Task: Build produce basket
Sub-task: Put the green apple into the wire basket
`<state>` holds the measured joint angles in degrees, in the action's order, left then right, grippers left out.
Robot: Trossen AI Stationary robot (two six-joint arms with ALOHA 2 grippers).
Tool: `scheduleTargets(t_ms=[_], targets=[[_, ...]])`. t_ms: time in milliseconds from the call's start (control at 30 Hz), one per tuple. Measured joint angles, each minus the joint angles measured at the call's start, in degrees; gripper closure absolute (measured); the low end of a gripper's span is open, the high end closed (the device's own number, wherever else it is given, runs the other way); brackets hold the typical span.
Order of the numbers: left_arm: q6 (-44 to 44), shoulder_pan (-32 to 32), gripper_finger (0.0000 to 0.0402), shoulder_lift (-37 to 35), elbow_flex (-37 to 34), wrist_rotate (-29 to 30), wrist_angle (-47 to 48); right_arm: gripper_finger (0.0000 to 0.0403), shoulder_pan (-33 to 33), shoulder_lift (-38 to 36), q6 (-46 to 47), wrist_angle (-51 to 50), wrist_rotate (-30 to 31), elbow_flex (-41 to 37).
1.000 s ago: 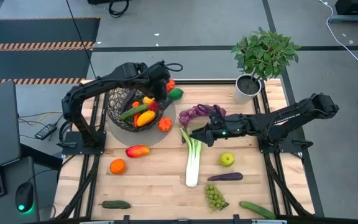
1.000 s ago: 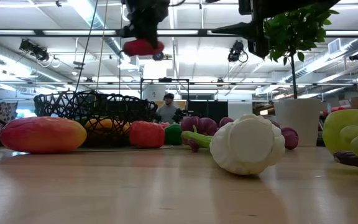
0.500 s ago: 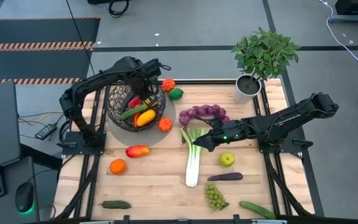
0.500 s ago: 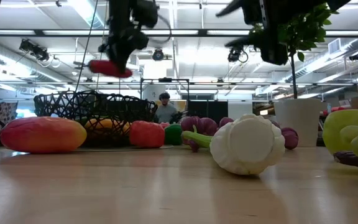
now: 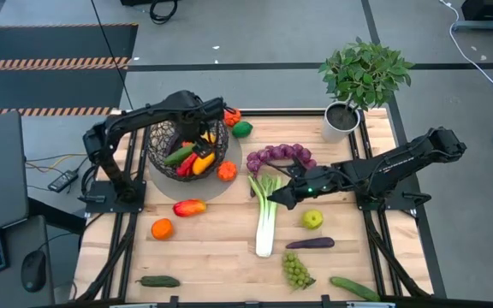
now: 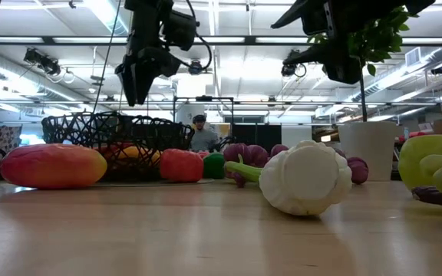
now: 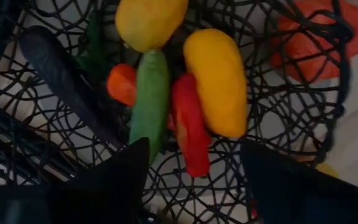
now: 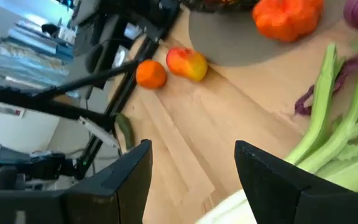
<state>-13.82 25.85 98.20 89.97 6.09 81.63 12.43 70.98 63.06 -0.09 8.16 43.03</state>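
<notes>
The dark wire basket (image 5: 163,156) stands at the table's far left and holds a red pepper (image 7: 188,127), a yellow pepper (image 7: 216,81), a green cucumber (image 7: 149,99) and a lemon (image 7: 151,18). My left gripper (image 5: 204,130) hangs open above the basket's inside (image 7: 194,180), with the red pepper lying below its fingers. My right gripper (image 5: 276,195) is open and hovers over the green leafy end of the leek (image 5: 266,218), which lies flat mid-table. The leek's stalks (image 8: 328,118) show past its fingers; it touches nothing.
Purple onions (image 5: 279,156) lie just beyond the leek. A green apple (image 5: 312,220), aubergine (image 5: 310,243), green grapes (image 5: 295,270) and cucumbers (image 5: 353,287) (image 5: 159,281) lie nearer. An orange (image 5: 162,228), a red-yellow fruit (image 5: 189,207) and small peppers (image 5: 227,171) (image 5: 243,129) ring the basket. The potted plant (image 5: 342,120) stands far right.
My left gripper carried the red pepper from the basket's far-right rim leftward over the basket, sank a little, opened and let go; the pepper now lies in the basket. My right gripper shifted from the purple onions toward the near edge, over the leek's leaves.
</notes>
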Motion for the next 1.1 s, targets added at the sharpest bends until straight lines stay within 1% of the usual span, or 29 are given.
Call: scheduleTargets(t_ms=[67, 200, 233, 300, 500, 633, 833, 933, 1100], targets=[[-0.6, -1.3, 0.0130, -0.6, 0.4, -0.8, 0.2, 0.0170, 0.0, 0.0, 1.3, -3.9, -3.2, 0.0], [-2.5, -4.3, 0.0125, -1.5, 4.2, -1.4, -0.1, 0.0171, -0.3, 0.0, 6.7, -15.5, -13.0, 0.0], [-3.8, -5.0, 0.0126, -1.7, 5.8, -1.4, -0.3, 0.0172, -0.3, 0.0, 6.5, -17.9, -14.7, 0.0], [-6.8, -6.5, 0.0128, -1.9, 9.3, -1.4, -1.1, 0.0174, 0.2, 0.0, 5.2, -20.5, -16.0, 0.0], [-14.6, -12.7, 0.0129, -2.0, 19.9, -1.4, -7.1, 0.0193, 3.2, -0.1, 4.7, -22.1, -16.9, 0.0], [-18.3, -16.8, 0.0131, -2.0, 24.2, -1.5, -13.2, 0.0204, 5.3, -0.1, 5.9, -25.2, -16.9, 0.0], [-22.1, -21.8, 0.0136, -1.6, 24.9, -1.1, -21.4, 0.0211, 5.9, -0.4, 5.8, -29.3, -16.9, 0.0], [-24.0, -23.7, 0.0136, -0.8, 24.9, -0.8, -21.5, 0.0212, 5.9, -2.0, 5.6, -32.0, -16.5, 0.0], [-27.0, -26.5, 0.0140, 0.4, 24.9, -0.7, -21.7, 0.0212, 5.9, -7.0, 5.5, -38.2, -12.4, 0.0]])
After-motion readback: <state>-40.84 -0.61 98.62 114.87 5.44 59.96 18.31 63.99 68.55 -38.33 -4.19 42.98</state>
